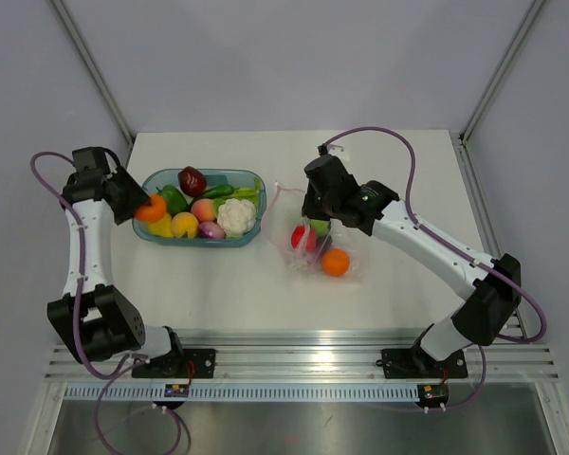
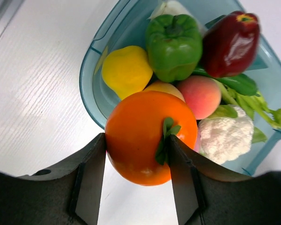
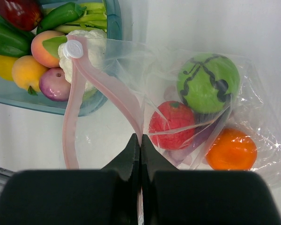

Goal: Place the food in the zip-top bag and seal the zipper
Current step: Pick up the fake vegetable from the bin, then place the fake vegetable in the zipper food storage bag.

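My left gripper (image 2: 136, 140) is shut on an orange ball with a green leaf (image 2: 145, 126), held over the left end of the teal tray (image 2: 86, 84). In the top view this gripper (image 1: 144, 207) and the orange ball (image 1: 153, 209) are at the tray's left rim. My right gripper (image 3: 140, 138) is shut on the pink zipper (image 3: 110, 91) of the zip-top bag (image 3: 264, 110) and holds its mouth open. The bag (image 1: 353, 271) holds a green ball (image 3: 208, 82), a red piece (image 3: 171, 124) and an orange ball (image 3: 232, 150).
The teal tray (image 1: 205, 174) left of the bag holds a green pepper (image 2: 173, 44), a dark red piece (image 2: 232, 44), a yellow piece (image 2: 126, 70), a peach (image 2: 201, 96), a cauliflower (image 2: 227, 136) and a purple onion (image 3: 54, 85). The zipper's white slider (image 3: 74, 48) is just right of the tray.
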`<state>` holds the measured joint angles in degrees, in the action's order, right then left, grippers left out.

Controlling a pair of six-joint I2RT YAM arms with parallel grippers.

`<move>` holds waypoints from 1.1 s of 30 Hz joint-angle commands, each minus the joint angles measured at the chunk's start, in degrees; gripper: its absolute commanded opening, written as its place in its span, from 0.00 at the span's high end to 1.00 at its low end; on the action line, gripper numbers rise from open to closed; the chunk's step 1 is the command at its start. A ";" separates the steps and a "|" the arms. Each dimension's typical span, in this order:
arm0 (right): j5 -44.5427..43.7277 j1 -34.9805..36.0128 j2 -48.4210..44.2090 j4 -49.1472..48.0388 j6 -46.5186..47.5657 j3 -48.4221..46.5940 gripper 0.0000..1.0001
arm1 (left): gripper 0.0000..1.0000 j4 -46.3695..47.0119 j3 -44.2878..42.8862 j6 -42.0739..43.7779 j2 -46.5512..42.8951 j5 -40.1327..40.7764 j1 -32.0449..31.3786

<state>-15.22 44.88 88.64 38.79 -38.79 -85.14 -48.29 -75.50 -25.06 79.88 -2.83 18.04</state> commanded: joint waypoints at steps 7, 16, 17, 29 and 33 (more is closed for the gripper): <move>1.25 -0.41 -0.75 -1.96 -0.77 -0.64 1.00 | 0.71 -3.12 -6.85 0.36 -7.89 -4.38 -7.48; 0.99 -0.41 -0.49 -1.61 -1.12 -0.81 1.00 | 0.71 -1.55 -9.31 -4.38 -8.60 -6.57 -29.45; 1.07 -0.41 -0.57 -1.52 -1.12 -0.73 1.00 | 0.71 -1.37 -9.22 -4.65 -8.60 -6.66 -32.69; 0.90 -0.41 -1.36 -1.26 -1.56 -0.38 1.00 | 0.71 5.40 -7.46 -10.71 -5.45 -7.45 -50.73; 0.55 -0.41 -2.59 -0.82 -1.56 0.06 1.00 | 0.71 8.03 -5.97 -11.59 -3.51 -8.50 -51.35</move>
<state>-14.02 44.88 88.66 38.76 -39.53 -85.14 -45.01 -82.50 -34.98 74.63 -9.69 -33.01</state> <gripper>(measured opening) 0.012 0.532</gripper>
